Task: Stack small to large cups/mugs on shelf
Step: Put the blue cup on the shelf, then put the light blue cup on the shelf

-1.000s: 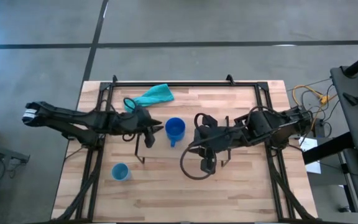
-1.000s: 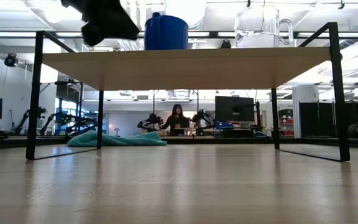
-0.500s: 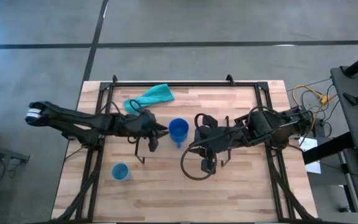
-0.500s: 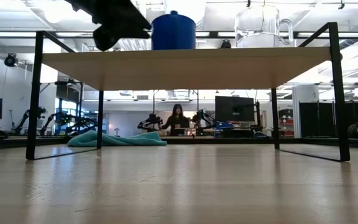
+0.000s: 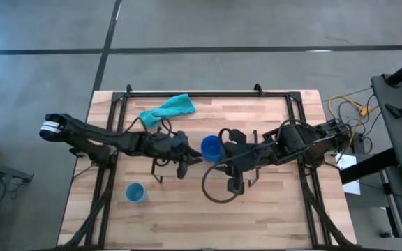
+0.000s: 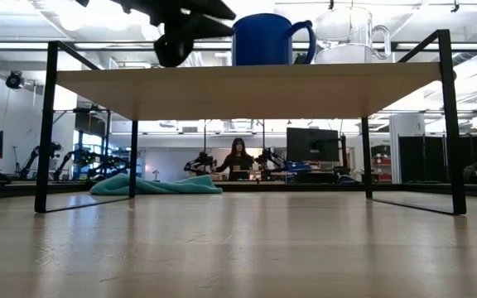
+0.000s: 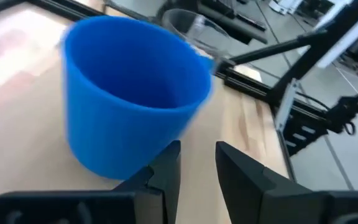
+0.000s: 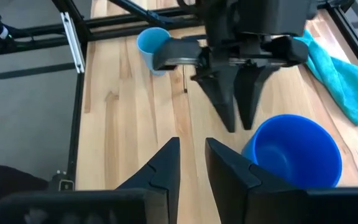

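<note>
The dark-blue mug [image 5: 211,148] stands upright on the light-wood shelf [image 6: 247,87], handle [image 6: 305,37] toward the clear glass cup [image 6: 346,35] beside it. My left gripper [image 7: 196,152], open, is at the mug's left side [image 6: 193,25]. My right gripper [image 8: 192,152], part open, hovers over the shelf just right of the mug, which shows past its fingers [image 8: 297,152]. The small light-blue cup [image 5: 135,192] stands on the table off the shelf's near-left corner. My left gripper pushes the mug with its open fingers: a fingertip [image 7: 169,155] meets the lower side wall [image 7: 132,158], opposite the handle. The fingers come from the table's left, slanting down. The mug stays upright with its base on the shelf.
A teal cloth [image 5: 169,108] lies on the table behind the shelf, toward the far-left. A black cable loop [image 5: 217,187] hangs below the right arm over the shelf's near edge. The shelf's thin black legs [image 6: 48,124] stand on the table.
My left gripper has moved toward the table's right, sliding the dark-blue mug along the shelf toward the glass cup. The mug has turned as it slid: its handle now shows on the side facing the glass cup.
</note>
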`<state>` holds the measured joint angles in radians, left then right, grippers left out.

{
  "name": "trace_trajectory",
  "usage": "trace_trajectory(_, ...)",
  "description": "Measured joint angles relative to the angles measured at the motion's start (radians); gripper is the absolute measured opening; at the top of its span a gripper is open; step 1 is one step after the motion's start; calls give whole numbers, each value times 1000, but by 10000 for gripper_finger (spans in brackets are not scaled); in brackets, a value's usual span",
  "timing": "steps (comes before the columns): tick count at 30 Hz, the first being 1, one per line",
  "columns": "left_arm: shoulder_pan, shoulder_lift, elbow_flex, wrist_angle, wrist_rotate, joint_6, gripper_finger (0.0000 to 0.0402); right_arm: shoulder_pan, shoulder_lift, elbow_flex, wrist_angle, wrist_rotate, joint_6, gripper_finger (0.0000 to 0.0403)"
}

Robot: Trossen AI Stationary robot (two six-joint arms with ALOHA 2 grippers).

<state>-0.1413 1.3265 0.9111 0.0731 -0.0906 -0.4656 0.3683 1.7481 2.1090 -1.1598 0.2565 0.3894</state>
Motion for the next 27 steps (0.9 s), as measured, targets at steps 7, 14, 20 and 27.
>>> trace_trajectory(7,-11,-60,5,-17,-1,10,86,0,0,0,-19,0,1,77)
trace_trajectory(14,-11,-215,14,-180,-15,37,86,0,0,-3,-18,-1,5,70)
trace_trajectory(20,-12,-381,41,-424,-13,28,86,-5,4,-25,-7,-37,4,73)
trace_trajectory(27,-19,-552,60,-560,13,57,86,-19,4,-75,103,-68,-15,73)
